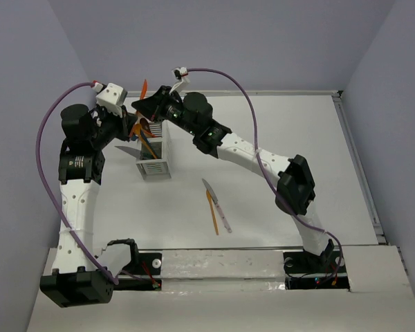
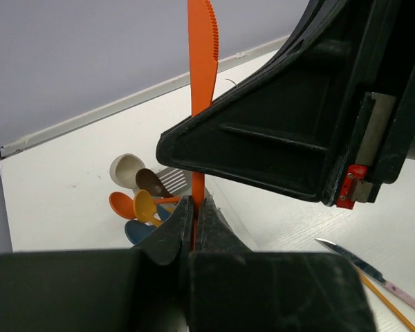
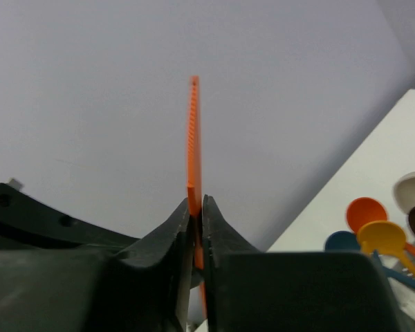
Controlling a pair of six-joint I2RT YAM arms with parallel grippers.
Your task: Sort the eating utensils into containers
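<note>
An orange knife [image 1: 144, 90] stands blade-up between both grippers, above the far end of the white slatted caddy [image 1: 154, 167]. My left gripper [image 2: 195, 207] is shut on its handle, blade rising above [image 2: 202, 55]. My right gripper [image 3: 196, 204] is shut on the same knife [image 3: 194, 138], higher up; its body fills the left wrist view [image 2: 283, 131]. Several spoons stand in the caddy: beige [image 2: 124, 169], brown [image 2: 151, 182], orange [image 2: 121, 204], yellow [image 2: 144, 205], blue [image 2: 135, 230]. A silver-bladed, pink-handled knife [image 1: 218, 206] and a slim orange utensil [image 1: 212, 213] lie on the table.
Another silver knife blade [image 1: 127, 149] pokes out left of the caddy, under the left arm. Grey walls close the table at the back and sides. The table's raised rim [image 1: 356, 166] runs along the right.
</note>
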